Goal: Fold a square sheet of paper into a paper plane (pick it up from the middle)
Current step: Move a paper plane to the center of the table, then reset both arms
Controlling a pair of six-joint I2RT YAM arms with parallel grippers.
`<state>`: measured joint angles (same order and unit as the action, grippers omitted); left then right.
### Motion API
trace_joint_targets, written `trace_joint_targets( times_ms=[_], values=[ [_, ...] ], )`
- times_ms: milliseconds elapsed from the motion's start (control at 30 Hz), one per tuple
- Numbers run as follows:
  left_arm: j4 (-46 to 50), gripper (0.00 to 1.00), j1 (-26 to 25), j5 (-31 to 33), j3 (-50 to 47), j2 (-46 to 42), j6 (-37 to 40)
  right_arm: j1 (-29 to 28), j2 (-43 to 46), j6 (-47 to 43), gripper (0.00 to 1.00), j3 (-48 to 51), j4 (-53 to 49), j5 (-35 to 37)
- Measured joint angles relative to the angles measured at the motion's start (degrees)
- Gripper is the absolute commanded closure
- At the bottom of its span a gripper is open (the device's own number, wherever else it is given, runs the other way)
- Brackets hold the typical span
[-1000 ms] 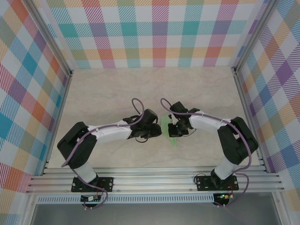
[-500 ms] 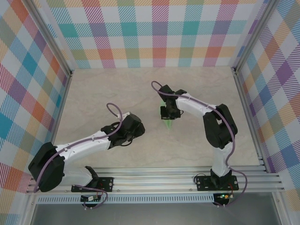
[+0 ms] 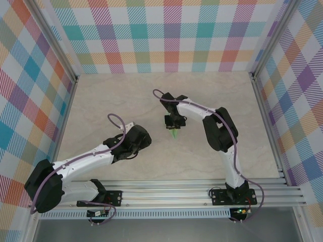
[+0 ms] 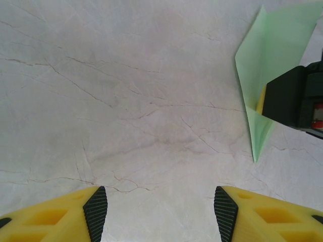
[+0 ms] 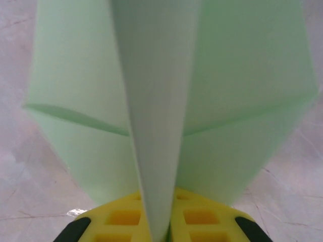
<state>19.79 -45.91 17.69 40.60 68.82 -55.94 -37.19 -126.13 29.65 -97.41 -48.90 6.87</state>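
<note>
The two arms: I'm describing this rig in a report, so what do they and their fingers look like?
Both the left arm and right arm have white links between bulky black joints, each trailed by a looping purple cable. The fingers are yellow moulded blocks with recessed pockets and black pads.

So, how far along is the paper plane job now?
Folding looks done: the paper plane is a creased, pointed dart. In hand: the right claw pinches its centre fold, holding it over the table. The left claw hangs open and empty, apart from it. Remaining: probably only the release.
</note>
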Motion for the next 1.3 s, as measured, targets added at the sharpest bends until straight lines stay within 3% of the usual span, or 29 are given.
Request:
trace_joint_targets(
  times_ms=[267,667,900,1000,1167,1300],
  values=[
    [0.0,0.38,0.3,0.0,0.0,0.0,0.0,-0.1,-0.3,1.3,0.83,-0.5,-0.5,0.2],
    [0.6,0.36,0.4,0.9,0.0,0.0,0.2,-0.4,4.0,-0.1,0.53,-1.0,-3.3,2.6],
    [1.3,0.33,0.5,1.6,0.0,0.0,0.9,-0.4,15.8,-0.9,0.49,0.8,-2.8,5.1],
    [1.6,0.29,0.7,2.1,0.0,0.0,2.2,-0.4,23.4,-1.6,0.43,5.6,-1.3,8.2],
    [4.3,0.13,0.8,5.5,0.7,-0.9,5.6,-0.4,40.1,-3.2,0.15,18.5,4.1,19.1],
    [6.9,0.09,1.4,10.7,2.2,-2.4,8.2,0.9,52.6,-4.9,0.05,29.4,8.9,30.1]
  ],
)
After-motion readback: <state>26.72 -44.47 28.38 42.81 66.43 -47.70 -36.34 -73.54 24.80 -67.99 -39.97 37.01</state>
